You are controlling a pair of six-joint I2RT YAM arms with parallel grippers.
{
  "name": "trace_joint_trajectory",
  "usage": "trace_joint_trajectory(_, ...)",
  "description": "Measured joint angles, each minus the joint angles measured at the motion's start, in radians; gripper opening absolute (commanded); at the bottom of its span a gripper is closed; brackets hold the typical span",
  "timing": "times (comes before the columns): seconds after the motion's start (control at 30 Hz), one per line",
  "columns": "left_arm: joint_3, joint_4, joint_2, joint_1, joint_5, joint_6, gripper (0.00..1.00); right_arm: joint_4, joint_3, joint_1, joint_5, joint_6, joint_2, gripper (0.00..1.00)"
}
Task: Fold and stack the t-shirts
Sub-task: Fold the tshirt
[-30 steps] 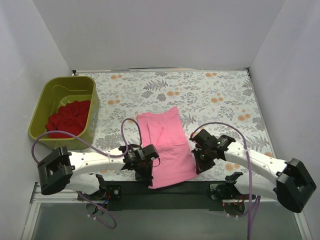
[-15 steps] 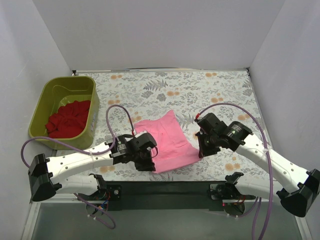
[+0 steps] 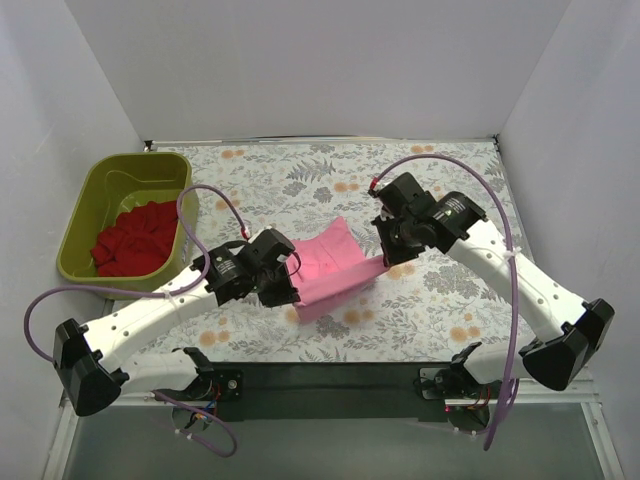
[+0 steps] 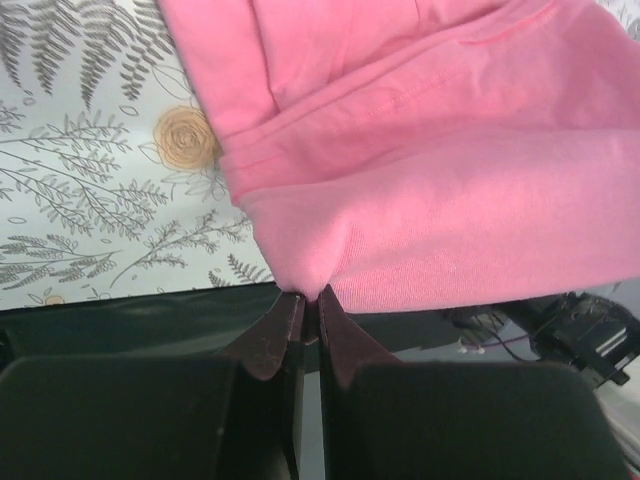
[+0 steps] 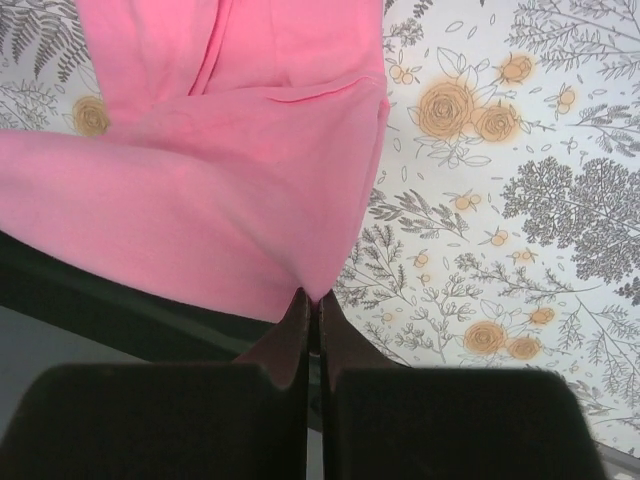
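Two near corners of the pink t-shirt (image 3: pixel 330 262) are clamped, one in the left hand (image 4: pixel 310 298), one in the right hand (image 5: pixel 312 298), and held raised over the counter (image 3: pixel 430 190), well right of the olive-green tub (image 3: pixel 78 218). Its fold looks about half done. The red t-shirt (image 3: pixel 135 235) lies bunched inside the tub, unfolded, so stacking remains.
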Motion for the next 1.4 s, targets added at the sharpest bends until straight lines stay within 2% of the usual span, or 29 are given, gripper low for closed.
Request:
trace_joint_trajectory(0.3,-0.026,0.058,0.010,0.114,-0.012,0.037,0.00,0.005,0.122,-0.009,0.022,-0.058,0.175,0.01)
trace_joint_trajectory(0.6,-0.092,0.176,0.106,0.238,-0.011,0.106,0.00,0.060,0.249,-0.033,0.017,-0.110,0.358,0.01)
trace_joint_trajectory(0.87,-0.094,0.297,0.246,0.340,-0.007,0.197,0.00,0.142,0.263,-0.087,-0.015,-0.143,0.505,0.01)
trace_joint_trajectory(1.33,-0.107,0.435,0.400,0.409,-0.004,0.280,0.04,0.277,0.270,-0.142,-0.079,-0.164,0.674,0.01)
trace_joint_trajectory(1.4,-0.107,0.447,0.417,0.409,-0.004,0.288,0.07,0.290,0.270,-0.149,-0.086,-0.163,0.678,0.01)
